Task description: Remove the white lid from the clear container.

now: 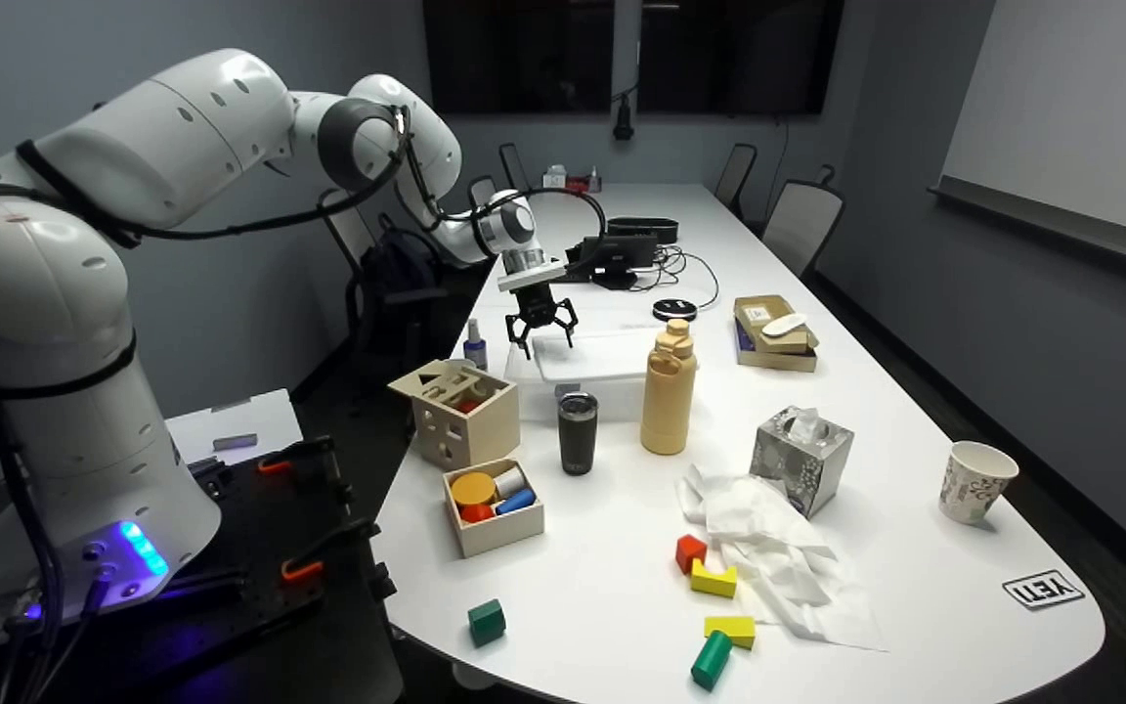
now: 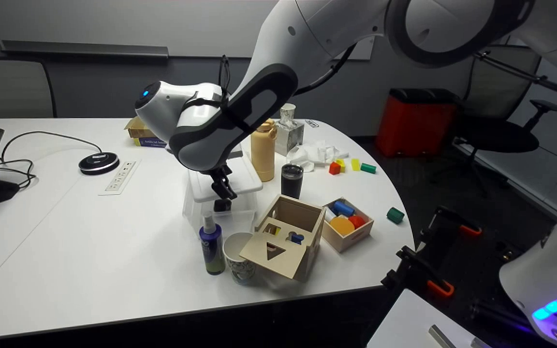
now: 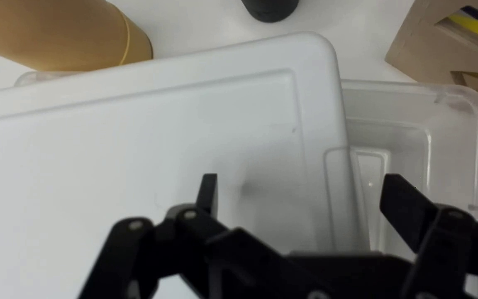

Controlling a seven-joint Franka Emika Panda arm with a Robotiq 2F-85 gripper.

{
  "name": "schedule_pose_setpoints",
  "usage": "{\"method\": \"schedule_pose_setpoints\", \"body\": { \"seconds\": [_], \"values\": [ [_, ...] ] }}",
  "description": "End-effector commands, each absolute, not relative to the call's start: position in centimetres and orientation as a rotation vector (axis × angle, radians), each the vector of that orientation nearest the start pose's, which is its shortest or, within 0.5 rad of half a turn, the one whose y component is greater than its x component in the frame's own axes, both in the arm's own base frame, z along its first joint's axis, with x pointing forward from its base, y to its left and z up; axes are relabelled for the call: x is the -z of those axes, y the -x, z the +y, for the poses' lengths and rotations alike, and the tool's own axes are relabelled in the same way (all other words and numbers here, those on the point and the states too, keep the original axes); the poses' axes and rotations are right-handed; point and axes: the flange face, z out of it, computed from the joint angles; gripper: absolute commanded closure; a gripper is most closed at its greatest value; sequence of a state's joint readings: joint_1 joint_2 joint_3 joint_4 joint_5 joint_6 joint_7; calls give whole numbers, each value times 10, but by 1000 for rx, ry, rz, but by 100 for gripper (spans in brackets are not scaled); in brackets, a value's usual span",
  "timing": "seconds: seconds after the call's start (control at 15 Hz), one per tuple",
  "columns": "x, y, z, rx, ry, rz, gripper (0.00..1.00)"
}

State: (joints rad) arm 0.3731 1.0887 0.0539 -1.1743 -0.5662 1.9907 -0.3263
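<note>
The white lid (image 3: 131, 149) is seen lying crooked on top of the clear container (image 3: 409, 108), with the end at 3 o'clock in the wrist view left uncovered. The gripper (image 3: 303, 195) is spread wide and nothing is held. One finger (image 3: 208, 193) is placed above the lid, and the other finger (image 3: 405, 207) is placed past its edge, over the uncovered end at 3 o'clock. Whether the lid is touched cannot be told.

The lid's edge could be missed if the fingers are closed too high. If they are pushed too low, the lid could be bent or the container shoved. The lid could be dropped if only a thin bit of its edge is pinched. The tan bottle (image 3: 64, 33), just beside the lid at 10 o'clock, could be knocked over if the lid is swung that way. The black cup (image 3: 270, 8) at 12 o'clock and the wooden box (image 3: 430, 45) at 2 o'clock could be bumped. The container might be dragged along if its rim is caught by the lid.
</note>
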Motion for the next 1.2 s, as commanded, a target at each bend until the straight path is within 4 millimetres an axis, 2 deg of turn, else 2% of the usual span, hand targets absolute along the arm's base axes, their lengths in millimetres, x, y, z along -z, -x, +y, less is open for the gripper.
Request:
{"method": "schedule_pose_setpoints", "body": {
  "seconds": [0.0,0.2,0.6,1.13],
  "values": [
    [-104,-678,253,-315,3126,-1800,0],
    [-101,-682,247,-200,3166,-1804,0],
    [-102,-691,237,-94,3219,-1821,0],
    [-110,-713,210,-79,3306,-1767,0]
  ]
}}
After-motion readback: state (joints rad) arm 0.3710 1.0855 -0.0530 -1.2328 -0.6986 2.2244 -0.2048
